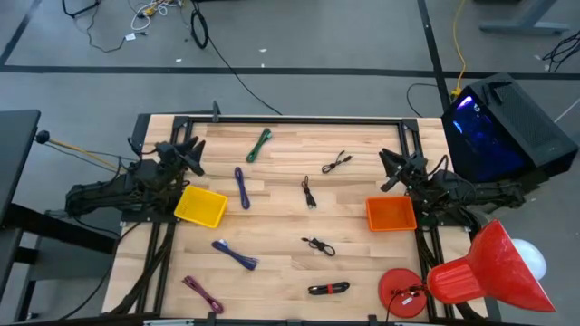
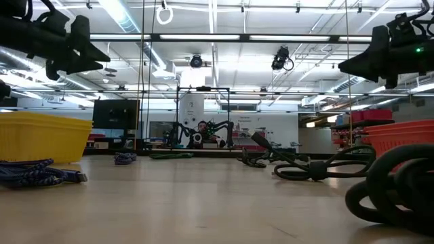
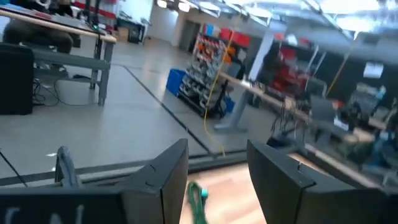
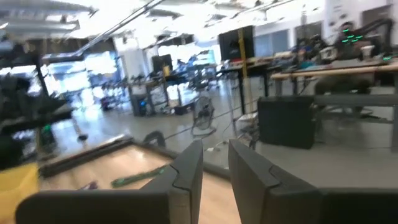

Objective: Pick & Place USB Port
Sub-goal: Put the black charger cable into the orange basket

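Observation:
Several USB cables lie flat on the wooden table: a green one (image 1: pixel 260 145) near the far edge, a blue one (image 1: pixel 242 187), three black ones (image 1: pixel 337 162) (image 1: pixel 309 192) (image 1: pixel 318 245), another blue one (image 1: pixel 234 254), a magenta one (image 1: pixel 201 292) and a black and red one (image 1: pixel 329 289). My left gripper (image 1: pixel 195 156) hovers open above the table's left side, beyond the yellow bin (image 1: pixel 201 206). My right gripper (image 1: pixel 388 169) hovers open at the right side, beyond the orange bin (image 1: pixel 391 214). The left wrist view shows my left gripper (image 3: pixel 217 180) open, with the green cable (image 3: pixel 198 199) ahead of it. Both grippers hold nothing.
A black frame rail (image 1: pixel 299 119) runs along the table's far edge. A red cone-shaped lamp (image 1: pixel 489 267) and a red disc (image 1: pixel 403 292) stand at the near right corner. A black box with blue light (image 1: pixel 503 127) sits off the right side. Bare wood lies in the table's middle.

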Controlling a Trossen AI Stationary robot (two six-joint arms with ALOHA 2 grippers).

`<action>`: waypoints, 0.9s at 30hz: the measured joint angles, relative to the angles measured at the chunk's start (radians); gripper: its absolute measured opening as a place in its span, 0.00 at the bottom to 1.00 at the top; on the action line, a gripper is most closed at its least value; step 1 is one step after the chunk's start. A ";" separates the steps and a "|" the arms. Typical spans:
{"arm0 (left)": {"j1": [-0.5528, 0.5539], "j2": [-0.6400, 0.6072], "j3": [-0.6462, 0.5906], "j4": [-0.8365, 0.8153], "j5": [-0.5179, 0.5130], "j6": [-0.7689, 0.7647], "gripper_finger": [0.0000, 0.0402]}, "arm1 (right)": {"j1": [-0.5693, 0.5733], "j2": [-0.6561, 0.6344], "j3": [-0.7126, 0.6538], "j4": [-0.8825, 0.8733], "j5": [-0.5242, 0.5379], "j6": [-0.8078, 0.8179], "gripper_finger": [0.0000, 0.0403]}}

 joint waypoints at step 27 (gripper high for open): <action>0.236 0.739 0.287 0.074 0.441 0.262 0.42 | -0.037 0.630 0.503 0.066 -0.495 -0.127 0.20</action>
